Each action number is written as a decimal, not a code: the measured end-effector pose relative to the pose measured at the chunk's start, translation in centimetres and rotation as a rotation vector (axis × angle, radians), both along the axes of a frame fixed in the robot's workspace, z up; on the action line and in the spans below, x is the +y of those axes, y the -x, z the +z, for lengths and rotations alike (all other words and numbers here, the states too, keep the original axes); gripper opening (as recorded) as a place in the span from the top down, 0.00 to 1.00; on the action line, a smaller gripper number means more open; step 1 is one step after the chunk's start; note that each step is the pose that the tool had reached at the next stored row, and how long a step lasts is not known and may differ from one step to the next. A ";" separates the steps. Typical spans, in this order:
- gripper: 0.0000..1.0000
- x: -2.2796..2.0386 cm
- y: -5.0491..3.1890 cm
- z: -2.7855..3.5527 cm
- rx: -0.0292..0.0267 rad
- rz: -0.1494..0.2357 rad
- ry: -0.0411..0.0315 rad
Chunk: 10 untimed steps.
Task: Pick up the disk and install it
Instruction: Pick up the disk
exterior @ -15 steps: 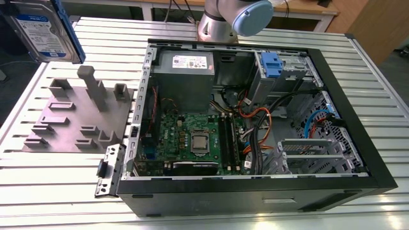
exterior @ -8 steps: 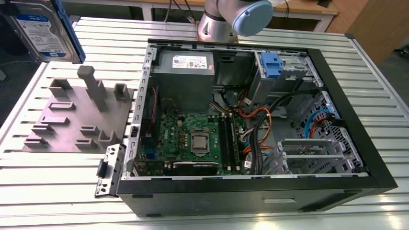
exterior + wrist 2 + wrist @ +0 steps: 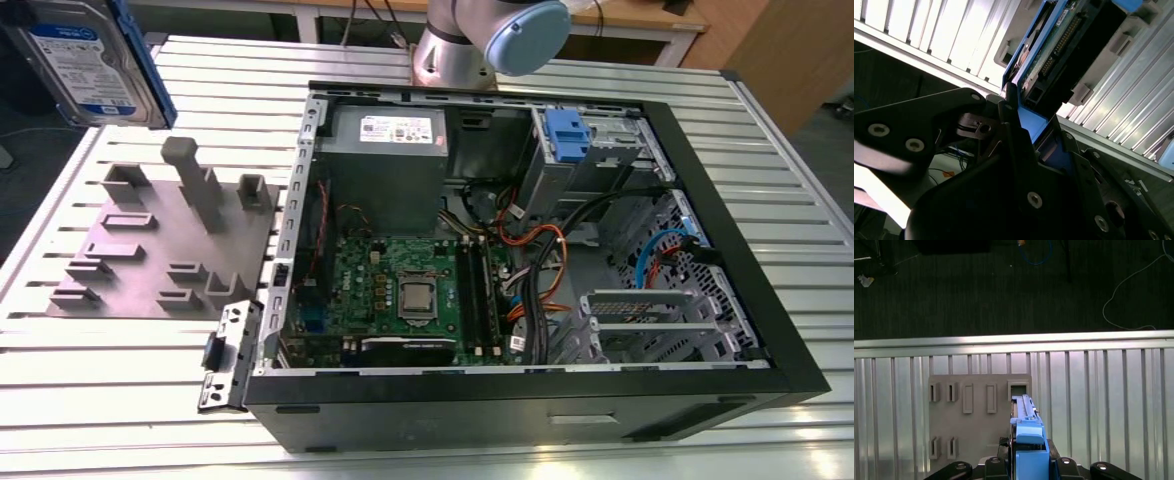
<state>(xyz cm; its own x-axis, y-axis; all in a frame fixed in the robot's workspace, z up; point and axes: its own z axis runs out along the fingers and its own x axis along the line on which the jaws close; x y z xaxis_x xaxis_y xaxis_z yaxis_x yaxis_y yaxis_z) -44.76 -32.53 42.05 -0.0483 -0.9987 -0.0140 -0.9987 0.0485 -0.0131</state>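
The disk (image 3: 87, 60) hangs in the air at the exterior view's upper left, white-and-blue label facing the camera, blue bracket along its edge. In the second wrist view my gripper (image 3: 1026, 125) is shut on the blue bracket at the disk's (image 3: 1059, 45) end, its circuit-board side showing. In the first wrist view the disk (image 3: 1026, 412) is edge-on, held by the gripper (image 3: 1030, 460) above the grey fixture plate (image 3: 979, 415), near an open slot (image 3: 1018, 389).
The open computer case (image 3: 747, 330) lies on the slatted table (image 3: 107, 400), with a drive bay and blue latch (image 3: 567, 135), a grey power supply (image 3: 387, 150) and a motherboard (image 3: 400, 290). The fixture plate (image 3: 160, 250) has upright posts. The arm's base (image 3: 494, 40) stands behind the case.
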 end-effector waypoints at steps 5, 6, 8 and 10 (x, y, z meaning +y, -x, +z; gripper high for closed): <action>0.64 0.00 0.00 0.67 0.0000 0.000 0.0000; 0.64 0.00 0.00 0.80 0.0001 0.000 0.0000; 0.64 0.00 0.00 0.94 -0.0001 0.000 0.0000; 0.64 0.00 0.00 0.94 -0.0002 0.000 -0.0001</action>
